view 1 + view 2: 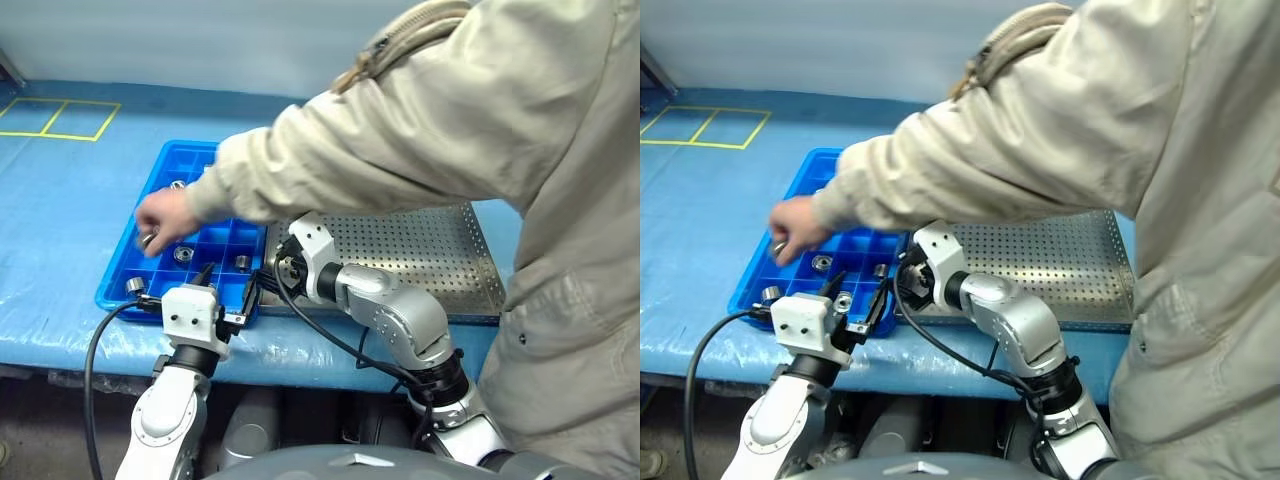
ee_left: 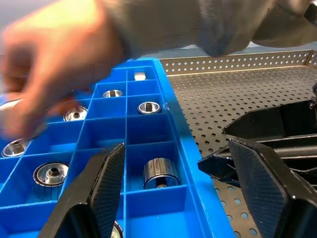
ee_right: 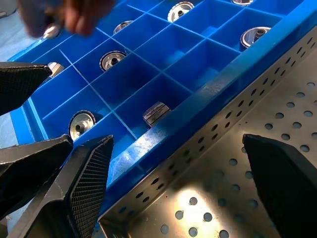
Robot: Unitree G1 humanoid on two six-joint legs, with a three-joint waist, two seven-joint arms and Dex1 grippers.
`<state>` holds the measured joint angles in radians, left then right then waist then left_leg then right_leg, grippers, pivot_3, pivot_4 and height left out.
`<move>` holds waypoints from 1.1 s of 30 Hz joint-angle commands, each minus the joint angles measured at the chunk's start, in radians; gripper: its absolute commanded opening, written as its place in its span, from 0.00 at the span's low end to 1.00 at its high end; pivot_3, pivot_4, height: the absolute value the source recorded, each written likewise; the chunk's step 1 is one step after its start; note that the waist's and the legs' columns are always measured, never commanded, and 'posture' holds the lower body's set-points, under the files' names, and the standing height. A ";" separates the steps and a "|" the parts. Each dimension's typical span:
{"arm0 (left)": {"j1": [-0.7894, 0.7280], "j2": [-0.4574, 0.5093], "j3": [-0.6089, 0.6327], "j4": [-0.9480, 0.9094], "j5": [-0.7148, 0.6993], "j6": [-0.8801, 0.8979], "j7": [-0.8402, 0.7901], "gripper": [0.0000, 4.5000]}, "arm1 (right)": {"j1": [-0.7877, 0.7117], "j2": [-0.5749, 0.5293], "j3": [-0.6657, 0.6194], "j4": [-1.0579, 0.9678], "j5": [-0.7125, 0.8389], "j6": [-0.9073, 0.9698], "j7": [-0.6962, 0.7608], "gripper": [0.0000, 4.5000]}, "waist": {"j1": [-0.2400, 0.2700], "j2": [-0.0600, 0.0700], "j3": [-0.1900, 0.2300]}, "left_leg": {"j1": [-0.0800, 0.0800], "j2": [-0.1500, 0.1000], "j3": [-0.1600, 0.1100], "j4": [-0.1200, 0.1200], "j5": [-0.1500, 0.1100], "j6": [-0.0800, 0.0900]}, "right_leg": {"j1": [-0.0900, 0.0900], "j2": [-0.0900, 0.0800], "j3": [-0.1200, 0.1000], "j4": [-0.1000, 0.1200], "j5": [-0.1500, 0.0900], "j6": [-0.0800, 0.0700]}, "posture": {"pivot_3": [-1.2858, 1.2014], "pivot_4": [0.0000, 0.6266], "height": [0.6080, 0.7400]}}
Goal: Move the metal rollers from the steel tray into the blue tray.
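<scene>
The blue tray [image 1: 118,265] lies left of the steel tray [image 1: 430,255], their long sides touching. Several metal rollers [image 2: 159,172] sit singly in the blue tray's compartments, among them one roller [image 1: 183,254] near the front. A person's hand [image 1: 165,213] hovers over the blue tray holding another roller [image 1: 148,240]. My left gripper [image 2: 181,183] is open at the blue tray's near right corner with nothing between its fingers. Open too, my right gripper [image 3: 185,183] straddles the seam between the two trays, holding nothing.
The person stands at the right, a beige sleeve [image 1: 330,150] reaching across the steel tray's far part. Both trays rest on a blue-covered table [image 1: 60,200] with its front edge nearer to me than my grippers. My left gripper's fingers [image 3: 25,84] show beside my right one.
</scene>
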<state>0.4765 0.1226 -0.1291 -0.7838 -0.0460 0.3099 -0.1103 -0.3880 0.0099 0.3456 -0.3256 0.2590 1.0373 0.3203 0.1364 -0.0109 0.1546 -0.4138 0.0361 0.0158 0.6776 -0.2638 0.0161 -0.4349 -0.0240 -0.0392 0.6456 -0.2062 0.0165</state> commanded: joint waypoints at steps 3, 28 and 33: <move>-0.013 0.005 -0.019 -0.023 0.003 0.012 -0.003 0.81 | -0.003 0.012 0.004 -0.047 0.020 -0.002 -0.006 0.98 | -0.002 0.000 0.000 | 0.001 0.000 0.000 0.000 0.000 0.000 | 0.000 0.000 0.000 0.000 0.000 0.000 | 0.65 0.24 1.00; -0.049 0.009 -0.040 -0.017 0.004 0.036 -0.001 0.81 | 0.017 0.007 0.015 -0.064 0.017 -0.014 -0.023 0.98 | -0.011 0.000 0.000 | 0.002 0.000 -0.001 0.000 0.000 0.000 | 0.002 0.000 0.000 0.000 0.000 -0.001 | 0.64 0.24 1.00; -0.048 -0.006 -0.029 -0.022 0.020 0.044 0.030 0.81 | 0.020 0.003 0.015 -0.066 0.014 -0.024 -0.025 0.98 | -0.012 0.000 0.000 | 0.002 0.000 -0.001 0.000 0.000 0.000 | 0.002 0.000 0.000 0.000 0.000 -0.001 | 0.64 0.24 1.00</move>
<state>0.4273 0.1204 -0.1602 -0.7839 -0.0407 0.3474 -0.0970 -0.3660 0.0036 0.3542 -0.3342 0.2630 1.0380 0.2970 0.1241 -0.0109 0.1546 -0.4121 0.0360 0.0152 0.6777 -0.2638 0.0162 -0.4331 -0.0242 -0.0390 0.6454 -0.2066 0.0158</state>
